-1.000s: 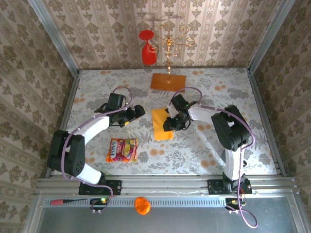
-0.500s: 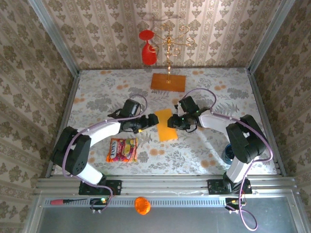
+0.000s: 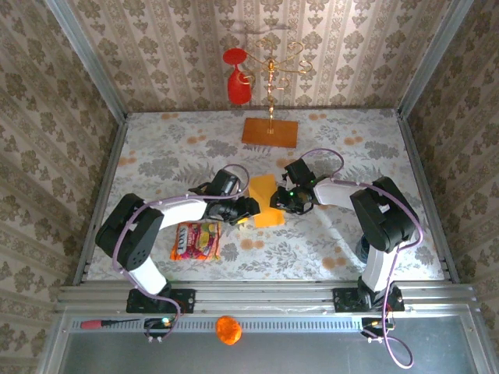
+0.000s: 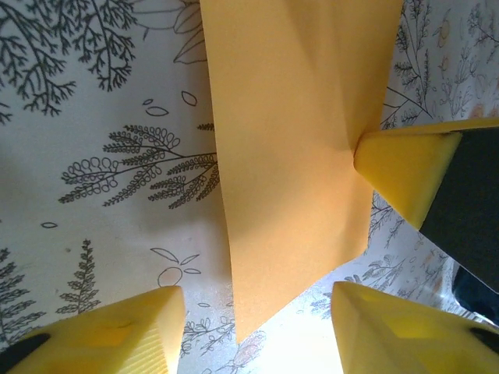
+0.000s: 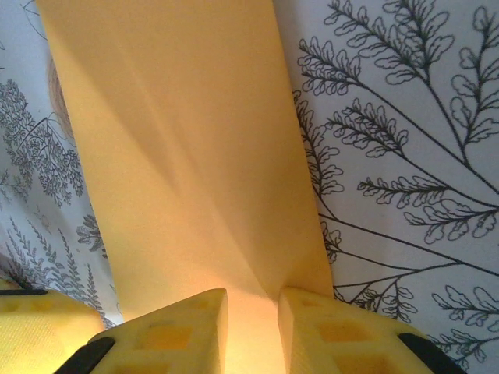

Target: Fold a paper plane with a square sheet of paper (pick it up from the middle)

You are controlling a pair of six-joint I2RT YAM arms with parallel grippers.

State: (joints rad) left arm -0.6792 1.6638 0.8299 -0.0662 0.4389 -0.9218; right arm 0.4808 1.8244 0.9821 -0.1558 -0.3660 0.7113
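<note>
The square sheet of paper (image 3: 263, 193) is yellow-orange and lies mid-table, creased and partly lifted. My right gripper (image 3: 279, 201) is at its right edge. In the right wrist view the right gripper (image 5: 251, 300) is shut on the sheet (image 5: 179, 156), pinching a raised ridge between nearly touching fingers. My left gripper (image 3: 248, 209) is at the paper's near left corner. In the left wrist view the left gripper (image 4: 253, 312) stands open, with a hanging corner of the sheet (image 4: 288, 156) between its fingers, touching neither. A right finger (image 4: 401, 171) presses the paper's edge there.
A colourful snack packet (image 3: 196, 240) lies near the left arm. A brownish-orange board (image 3: 270, 132) with a gold stand and a red glass (image 3: 236, 78) stands at the back. A blue object (image 3: 364, 248) sits by the right arm's base. Walls enclose the table.
My left gripper has travelled right to the paper's left corner and its jaws have narrowed. The right gripper has stayed on the paper, which has shifted slightly toward the centre.
</note>
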